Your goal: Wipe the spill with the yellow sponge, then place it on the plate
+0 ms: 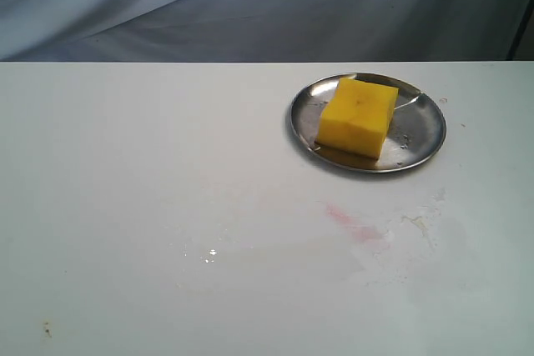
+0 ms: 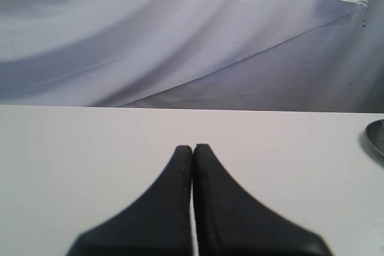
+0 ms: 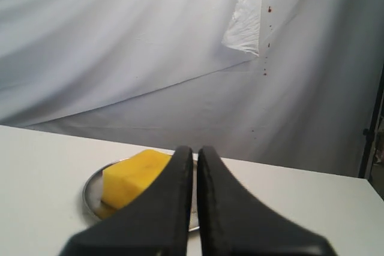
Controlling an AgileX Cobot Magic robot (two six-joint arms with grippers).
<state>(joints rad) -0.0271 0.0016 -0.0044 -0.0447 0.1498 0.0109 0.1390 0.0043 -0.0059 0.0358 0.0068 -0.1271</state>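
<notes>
Yellow sponge [image 1: 359,116] seated on plate [image 1: 427,127]
I see left gripper [image 2: 193,148] and right gripper [image 3: 195,150] jaws closed, empty, both apart from plate

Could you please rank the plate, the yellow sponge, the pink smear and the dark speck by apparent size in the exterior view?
1. plate
2. yellow sponge, lying on the plate
3. pink smear; its edges are faint, so its extent is less certain
4. dark speck, by far the smallest

Plate [image 1: 425,127] glossy metal; yellow sponge [image 1: 359,114] matt foam; table [image 1: 167,164] smooth, matt; backdrop [image 1: 250,6] creased cloth.
</notes>
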